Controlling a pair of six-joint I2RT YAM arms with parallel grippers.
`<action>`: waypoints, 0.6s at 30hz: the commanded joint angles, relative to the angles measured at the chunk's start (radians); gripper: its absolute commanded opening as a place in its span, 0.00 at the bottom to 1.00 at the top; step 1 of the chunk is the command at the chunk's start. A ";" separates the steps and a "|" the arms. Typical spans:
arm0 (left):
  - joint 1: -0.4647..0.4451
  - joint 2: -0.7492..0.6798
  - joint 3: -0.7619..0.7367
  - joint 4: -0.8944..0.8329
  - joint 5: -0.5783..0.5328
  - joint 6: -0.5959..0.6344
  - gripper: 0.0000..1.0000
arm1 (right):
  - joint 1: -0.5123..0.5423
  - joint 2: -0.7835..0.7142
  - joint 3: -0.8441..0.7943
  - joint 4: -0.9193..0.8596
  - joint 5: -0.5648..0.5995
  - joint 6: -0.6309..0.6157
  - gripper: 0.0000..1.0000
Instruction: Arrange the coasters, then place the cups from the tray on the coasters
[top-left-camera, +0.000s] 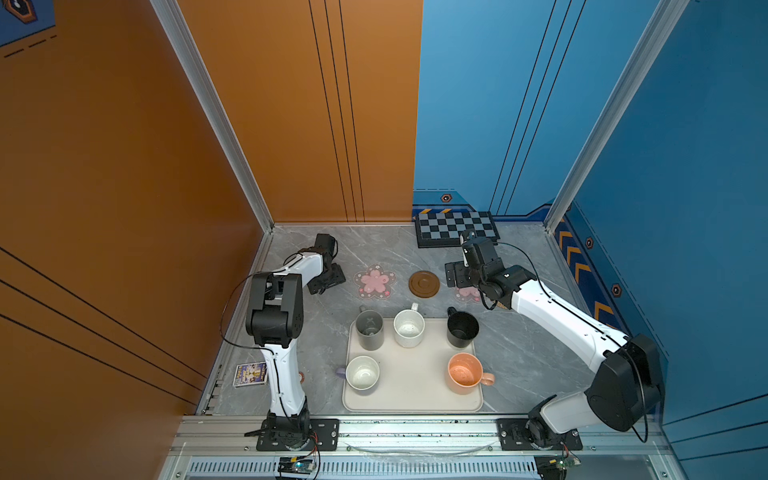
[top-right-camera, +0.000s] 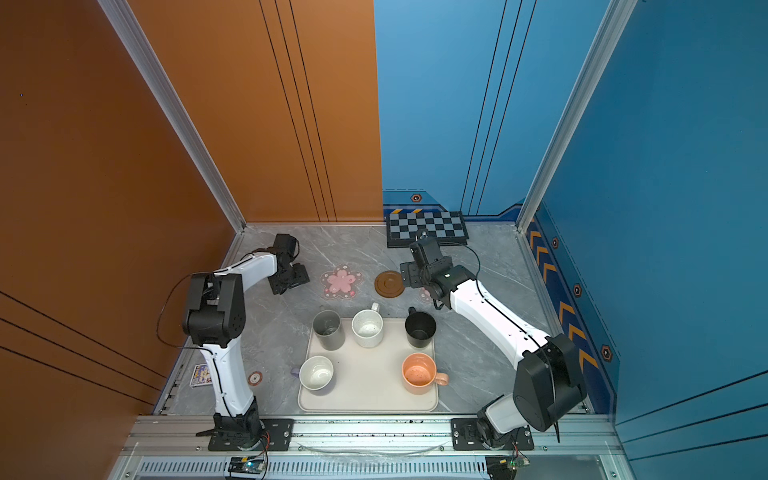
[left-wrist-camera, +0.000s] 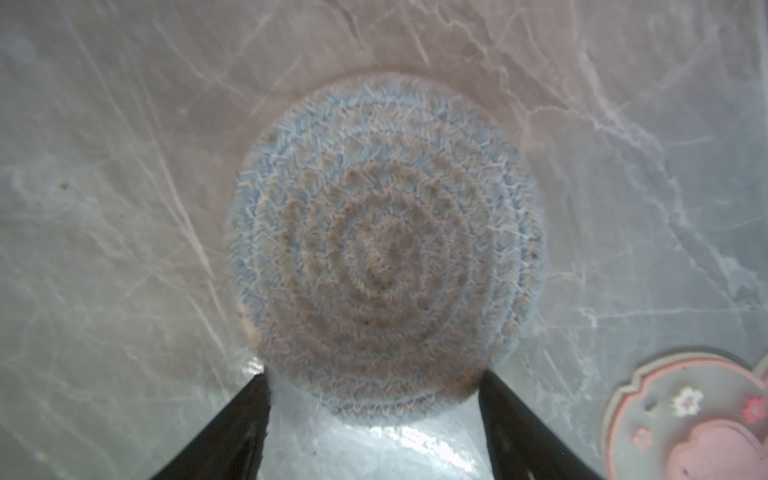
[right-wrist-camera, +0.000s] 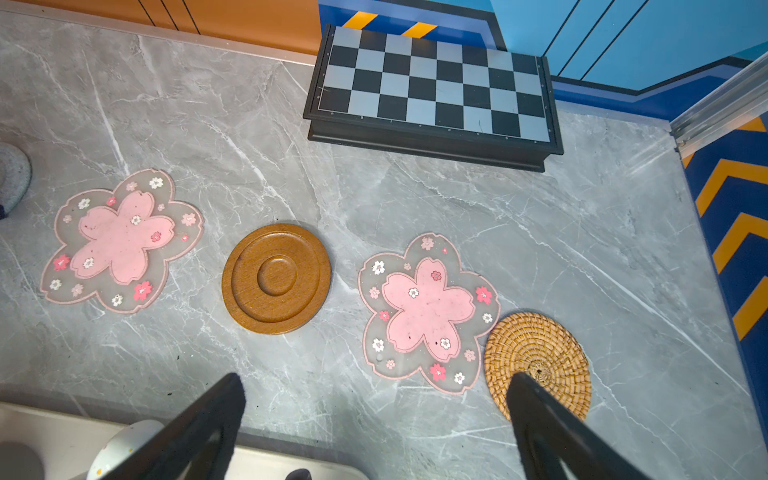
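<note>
Left wrist view: the grey-blue knitted coaster (left-wrist-camera: 386, 249) lies flat on the marble table (left-wrist-camera: 104, 208) and fills the middle. Both top views hide it under the left gripper (left-wrist-camera: 374, 376). That gripper's jaws stand wide apart, with a tip on either side of the coaster's near rim; I cannot tell whether they touch it.

The right wrist view alone shows the tan rattan coaster (right-wrist-camera: 536, 353) whole; in the top views the right arm covers it. The right gripper (right-wrist-camera: 376, 378) is spread fully and holds nothing.

The coasters lie in a row between the tray's far rim and the chequered board (right-wrist-camera: 432, 87): knitted, first flower coaster (right-wrist-camera: 120, 241), brown ringed disc (right-wrist-camera: 276, 278), second flower coaster (right-wrist-camera: 424, 311), then rattan, which sits just beside the second flower with their edges about meeting. The others lie apart from one another. Bare marble runs behind the row to the back wall and beyond the rattan toward the right wall.

Count — five coasters and five cups, all on the tray (top-left-camera: 415, 399). At its far rim stand the grey cup (top-left-camera: 370, 330), the speckled white cup (top-left-camera: 409, 328) and the black cup (top-left-camera: 462, 329). Nearer stand the lavender cup (top-left-camera: 362, 374) and the peach cup (top-left-camera: 465, 374).
</note>
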 joint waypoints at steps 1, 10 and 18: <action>0.014 0.060 0.033 -0.033 0.016 0.019 0.79 | 0.012 0.020 0.037 -0.039 0.036 -0.010 1.00; 0.095 0.065 0.046 -0.033 0.036 -0.030 0.78 | 0.033 0.070 0.079 -0.060 0.045 -0.017 1.00; 0.119 0.006 0.034 -0.033 0.092 0.024 0.79 | 0.065 0.125 0.125 -0.075 0.064 -0.026 1.00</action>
